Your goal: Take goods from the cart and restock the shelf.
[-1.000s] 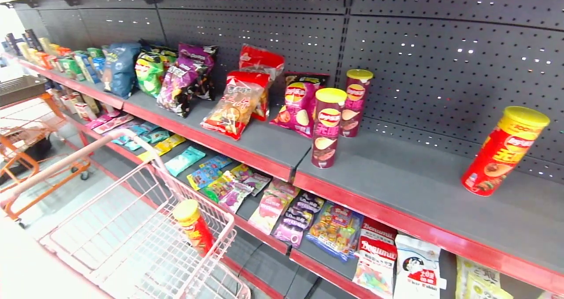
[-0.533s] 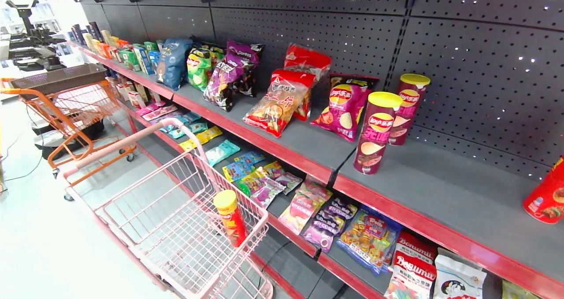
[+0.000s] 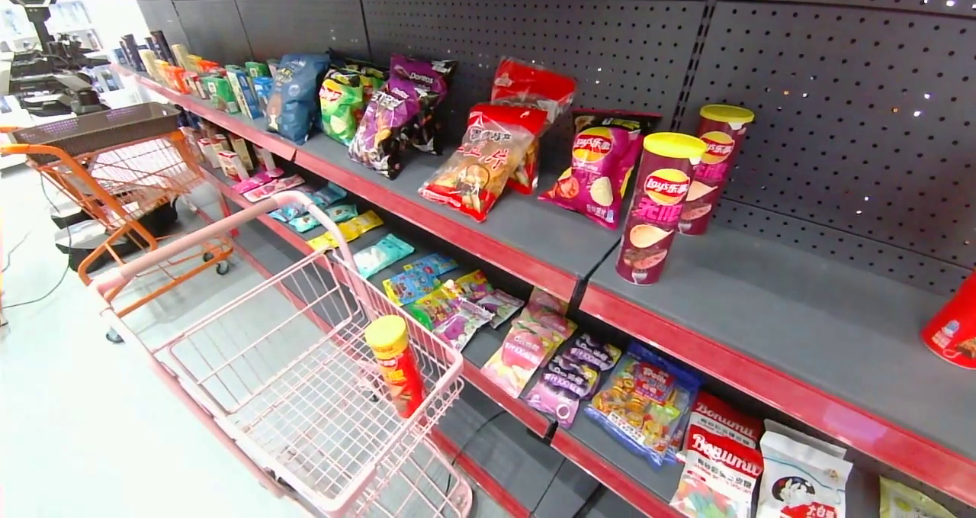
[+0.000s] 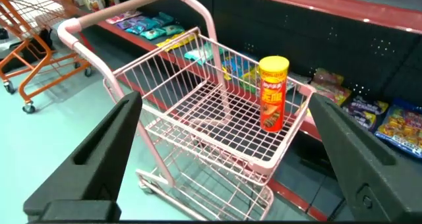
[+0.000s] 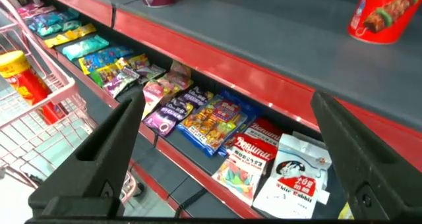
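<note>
One red can (image 3: 396,365) stands upright in a corner of the pink cart (image 3: 191,237), probably light, stiff and slippery, best held around its middle; the left gripper (image 4: 224,102) and right gripper (image 5: 227,100) gape wide, holding nothing.

left pincer (image 4: 225,102): two matte black, blocky, tapered fingers (image 4: 99,165) | right pincer (image 5: 229,100): same black angular fingers (image 5: 356,158)

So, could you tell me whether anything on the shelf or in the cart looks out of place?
Nothing spilled or damaged. One red snack bag lies slumped forward near the shelf edge, while the red can stands upright in the pink cart.
</note>
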You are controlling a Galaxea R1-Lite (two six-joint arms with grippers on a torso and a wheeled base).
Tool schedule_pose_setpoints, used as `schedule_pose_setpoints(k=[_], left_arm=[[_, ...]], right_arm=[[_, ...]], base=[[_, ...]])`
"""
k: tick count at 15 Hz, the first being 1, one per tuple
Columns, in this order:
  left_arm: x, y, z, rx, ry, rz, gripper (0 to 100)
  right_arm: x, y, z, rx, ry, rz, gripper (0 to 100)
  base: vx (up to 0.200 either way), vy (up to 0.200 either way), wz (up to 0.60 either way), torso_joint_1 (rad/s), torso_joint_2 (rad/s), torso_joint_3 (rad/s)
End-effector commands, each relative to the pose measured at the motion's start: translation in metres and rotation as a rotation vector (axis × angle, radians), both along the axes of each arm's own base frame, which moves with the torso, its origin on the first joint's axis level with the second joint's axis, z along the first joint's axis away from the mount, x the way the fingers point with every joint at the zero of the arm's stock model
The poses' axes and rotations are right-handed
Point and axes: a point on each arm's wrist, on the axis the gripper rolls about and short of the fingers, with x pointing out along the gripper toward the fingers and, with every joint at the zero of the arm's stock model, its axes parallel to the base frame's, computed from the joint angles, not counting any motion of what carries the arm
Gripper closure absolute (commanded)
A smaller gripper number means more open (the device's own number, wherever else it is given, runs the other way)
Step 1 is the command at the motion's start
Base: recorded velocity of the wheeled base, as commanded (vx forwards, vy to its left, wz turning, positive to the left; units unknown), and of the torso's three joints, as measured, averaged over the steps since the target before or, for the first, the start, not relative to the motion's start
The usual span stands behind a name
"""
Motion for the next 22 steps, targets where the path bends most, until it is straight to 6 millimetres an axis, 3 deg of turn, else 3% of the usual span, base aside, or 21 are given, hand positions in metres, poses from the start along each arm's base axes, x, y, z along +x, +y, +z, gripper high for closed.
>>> schedule_pose_setpoints(k=[1,17,22], left_arm=[[0.0000,0.0000,-0.0001,0.001,0.001,0.000,0],[0.0000,0.0000,-0.0001,0.002,0.001,-0.002,0],[-0.0002,0.0001,0.0009,0.008,-0.003,0.002,0]], right_arm=[[0.0000,0.0000,0.0000,0.000,0.000,-0.001,0],[0.0000,0.0000,0.0000,-0.002,0.000,-0.001,0],[0.0000,0.0000,0.0000,-0.002,0.000,-0.001,0]], base=[[0.000,0.000,0.00,-0.139,0.33,0.203],[0.000,0.000,0.00,-0.170,0.44,0.269],[0.000,0.000,0.00,-0.044,0.13,0.084]])
